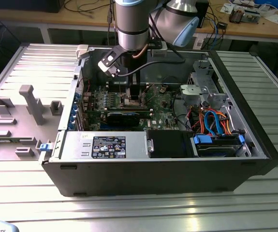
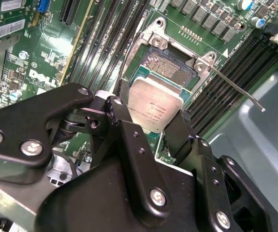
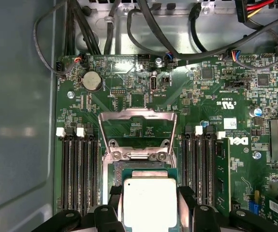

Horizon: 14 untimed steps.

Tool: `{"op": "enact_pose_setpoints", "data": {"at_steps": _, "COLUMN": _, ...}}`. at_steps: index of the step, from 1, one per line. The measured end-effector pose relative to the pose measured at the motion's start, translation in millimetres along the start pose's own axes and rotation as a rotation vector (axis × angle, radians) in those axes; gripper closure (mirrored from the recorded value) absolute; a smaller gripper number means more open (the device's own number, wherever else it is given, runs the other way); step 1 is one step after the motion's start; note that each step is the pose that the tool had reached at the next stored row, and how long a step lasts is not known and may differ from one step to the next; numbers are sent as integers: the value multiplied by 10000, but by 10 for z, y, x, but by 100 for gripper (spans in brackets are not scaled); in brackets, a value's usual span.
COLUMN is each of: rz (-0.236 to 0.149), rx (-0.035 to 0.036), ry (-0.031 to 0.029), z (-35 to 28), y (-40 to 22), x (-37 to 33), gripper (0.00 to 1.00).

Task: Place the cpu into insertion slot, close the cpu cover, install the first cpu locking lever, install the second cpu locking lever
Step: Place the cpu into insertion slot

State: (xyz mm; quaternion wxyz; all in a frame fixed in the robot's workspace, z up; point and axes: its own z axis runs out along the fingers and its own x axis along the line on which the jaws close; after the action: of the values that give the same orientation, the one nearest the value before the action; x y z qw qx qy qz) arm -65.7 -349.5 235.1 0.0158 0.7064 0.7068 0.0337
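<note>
Gripper [image 2: 151,111] clamped on the cpu [image 2: 157,104] by two opposite edges | cpu hangs over the insertion slot [image 2: 170,67], overlapping one side, pin field bare beyond | cpu cover [image 3: 138,126] stands swung open | slot lies directly under the gripper

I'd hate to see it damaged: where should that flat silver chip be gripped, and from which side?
By two opposite edges, coming down from above. The cpu is a thin flat square facing up over the insertion slot, so only its edges offer grip; the fingers pinch it that way.
</note>
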Motion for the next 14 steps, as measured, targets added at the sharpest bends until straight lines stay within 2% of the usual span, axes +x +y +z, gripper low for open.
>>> {"op": "enact_pose_setpoints", "data": {"at_steps": 4, "rz": 0, "rx": 0, "ry": 4, "z": 101, "y": -10, "x": -3, "gripper": 46}}
{"op": "enact_pose_setpoints", "data": {"at_steps": 5, "rz": 3, "rx": 0, "ry": 31, "z": 120, "y": -13, "x": -3, "gripper": 46}}
{"op": "enact_pose_setpoints", "data": {"at_steps": 8, "rz": 12, "rx": -1, "ry": 147, "z": 140, "y": -29, "x": -3, "gripper": 46}}
{"op": "enact_pose_setpoints", "data": {"at_steps": 12, "rz": 12, "rx": 0, "ry": 150, "z": 171, "y": -51, "x": -4, "gripper": 46}}
{"op": "enact_pose_setpoints", "data": {"at_steps": 14, "rz": 13, "rx": -1, "ry": 173, "z": 184, "y": -58, "x": -3, "gripper": 46}}
